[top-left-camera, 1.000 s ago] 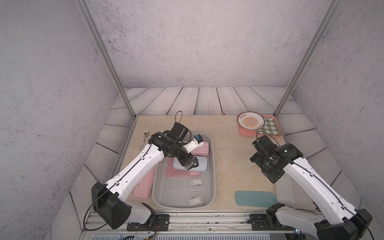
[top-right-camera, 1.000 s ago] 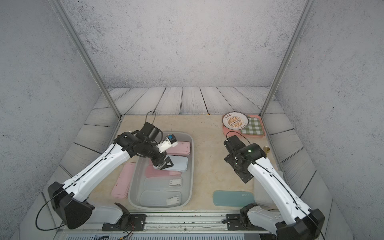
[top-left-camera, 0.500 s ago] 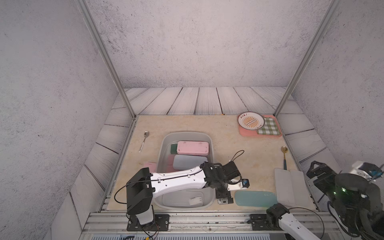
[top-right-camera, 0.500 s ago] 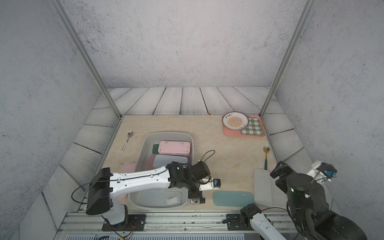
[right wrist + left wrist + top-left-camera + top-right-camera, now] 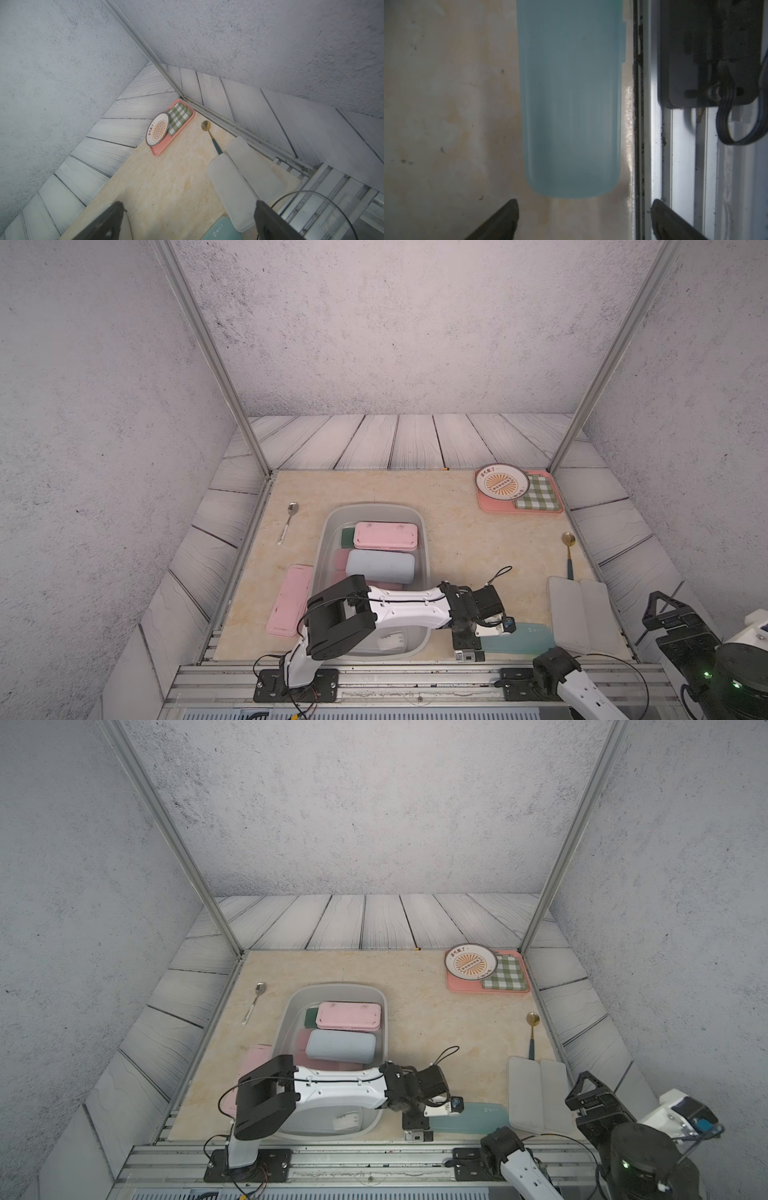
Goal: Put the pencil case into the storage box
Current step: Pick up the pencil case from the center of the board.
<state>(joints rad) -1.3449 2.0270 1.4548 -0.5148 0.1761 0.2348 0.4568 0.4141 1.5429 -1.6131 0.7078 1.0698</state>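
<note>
On the table point(image 5: 457, 539), flat rounded teal pencil case point(image 5: 524, 640)

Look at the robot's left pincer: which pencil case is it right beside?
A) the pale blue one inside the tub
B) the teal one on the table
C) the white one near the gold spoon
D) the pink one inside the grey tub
B: the left pincer stands open just off the end of the teal pencil case, which lies flat on the table outside the storage box.
</note>
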